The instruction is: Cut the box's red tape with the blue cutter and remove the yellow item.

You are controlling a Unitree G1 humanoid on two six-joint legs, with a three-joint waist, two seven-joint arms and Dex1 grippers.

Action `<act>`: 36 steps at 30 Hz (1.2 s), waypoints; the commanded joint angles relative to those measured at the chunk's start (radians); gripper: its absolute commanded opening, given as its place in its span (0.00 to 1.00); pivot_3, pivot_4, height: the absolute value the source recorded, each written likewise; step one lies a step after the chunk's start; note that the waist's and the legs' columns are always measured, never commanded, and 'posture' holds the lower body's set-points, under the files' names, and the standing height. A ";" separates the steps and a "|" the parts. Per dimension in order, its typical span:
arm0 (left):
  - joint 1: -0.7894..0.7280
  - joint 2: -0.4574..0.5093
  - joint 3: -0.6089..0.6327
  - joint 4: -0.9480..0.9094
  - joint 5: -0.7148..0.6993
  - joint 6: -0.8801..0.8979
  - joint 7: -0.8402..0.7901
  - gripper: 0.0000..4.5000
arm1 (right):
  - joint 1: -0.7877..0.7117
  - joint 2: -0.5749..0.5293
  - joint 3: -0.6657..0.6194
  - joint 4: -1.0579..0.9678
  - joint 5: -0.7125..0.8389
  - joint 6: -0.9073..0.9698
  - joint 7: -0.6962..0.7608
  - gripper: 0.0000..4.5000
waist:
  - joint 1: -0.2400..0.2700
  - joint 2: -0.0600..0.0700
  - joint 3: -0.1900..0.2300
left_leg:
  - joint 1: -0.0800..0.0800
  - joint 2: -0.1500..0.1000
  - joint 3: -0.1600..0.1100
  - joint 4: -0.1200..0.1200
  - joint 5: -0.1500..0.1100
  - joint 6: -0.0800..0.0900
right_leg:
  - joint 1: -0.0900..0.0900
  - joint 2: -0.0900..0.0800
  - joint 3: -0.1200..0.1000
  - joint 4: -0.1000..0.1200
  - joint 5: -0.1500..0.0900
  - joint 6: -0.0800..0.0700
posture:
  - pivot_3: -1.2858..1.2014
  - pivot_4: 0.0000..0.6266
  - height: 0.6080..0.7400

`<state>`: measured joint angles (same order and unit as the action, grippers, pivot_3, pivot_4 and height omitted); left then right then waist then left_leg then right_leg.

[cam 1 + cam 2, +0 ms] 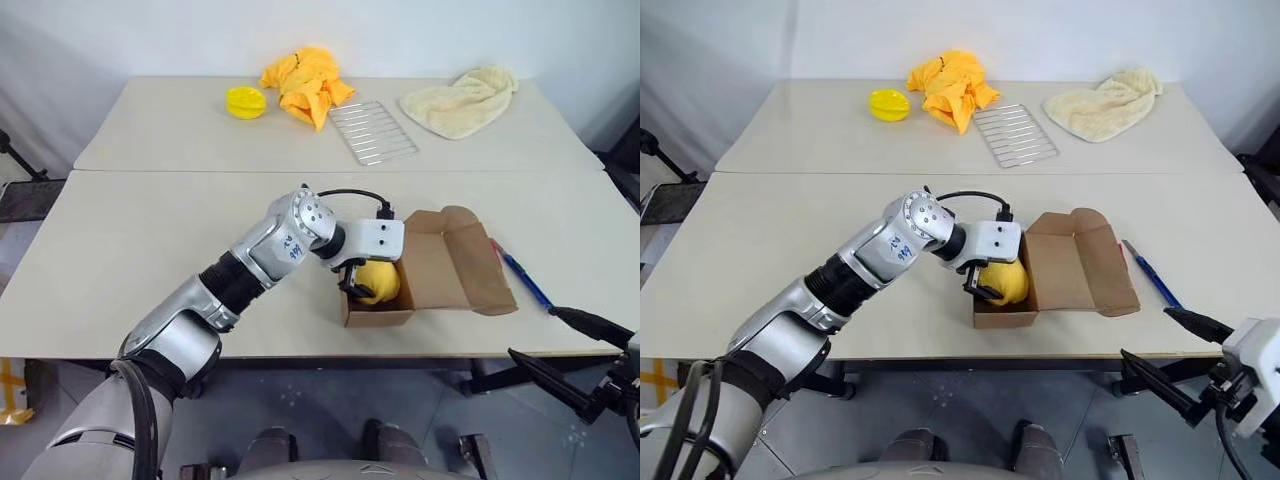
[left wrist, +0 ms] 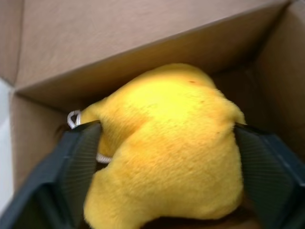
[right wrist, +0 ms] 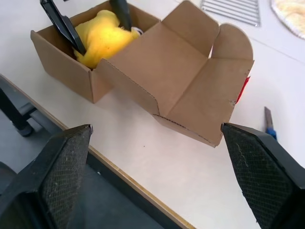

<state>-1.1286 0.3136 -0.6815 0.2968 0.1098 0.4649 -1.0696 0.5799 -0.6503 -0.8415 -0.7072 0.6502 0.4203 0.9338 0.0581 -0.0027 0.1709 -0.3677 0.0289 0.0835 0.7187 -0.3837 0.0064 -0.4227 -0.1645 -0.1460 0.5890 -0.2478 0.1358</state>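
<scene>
Hovering off the table's near edge, the right end effector stood spread wide and empty. Just beyond, the box lay open (flaps folded back), and the left end effector reached inside, fingers straddling the yellow item without clamping it. The blue cutter rested beside the box's right flap. Farther back lay a wire rack.

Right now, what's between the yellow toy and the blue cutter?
In the left eye view, the box's open flap lies between the yellow item and the blue cutter.
</scene>
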 commanded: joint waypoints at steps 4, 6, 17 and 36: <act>-0.022 -0.030 0.042 0.023 0.030 -0.007 -0.012 0.47 | 0.002 -0.015 -0.049 -0.003 0.025 -0.019 -0.010 1.00 | 0.002 0.000 0.000 | 0.000 0.000 0.000 0.000 0.000 0.001 | 0.000 0.000 0.000 0.000 0.000 0.000 | 0.52 0.24 1.00; -0.021 -0.034 0.061 0.014 0.019 0.014 -0.025 0.31 | -0.007 -0.023 -0.049 0.007 0.028 -0.019 -0.008 1.00 | 0.002 0.000 0.000 | 0.000 0.000 0.000 0.000 0.000 0.001 | 0.000 0.000 0.000 0.000 0.000 0.000 | 0.52 0.24 1.00; -0.009 -0.064 0.212 -0.077 -0.034 0.111 0.046 0.03 | -0.070 -0.062 -0.067 0.099 0.078 -0.048 0.045 1.00 | -0.001 0.000 0.000 | 0.000 0.000 0.000 0.000 0.000 0.001 | 0.000 0.000 0.000 0.000 0.000 0.000 | 0.52 0.24 1.00; 0.113 -0.022 0.295 -0.348 -0.094 0.277 0.166 0.03 | -0.289 -0.280 -0.022 0.311 0.107 0.001 0.140 1.00 | -0.001 0.000 0.000 | 0.000 0.000 0.001 0.001 0.000 0.001 | 0.000 0.000 0.001 0.001 0.000 0.000 | 0.52 0.24 1.00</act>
<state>-1.0003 0.2930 -0.4118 0.0057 0.0260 0.7299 -0.9197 0.3001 -0.9144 -0.8547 -0.4010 0.7376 0.4199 1.0580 0.0568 -0.0024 0.1711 -0.3677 0.0290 0.0847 0.7203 -0.3840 0.0071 -0.4227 -0.1645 -0.1449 0.5895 -0.2476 0.1361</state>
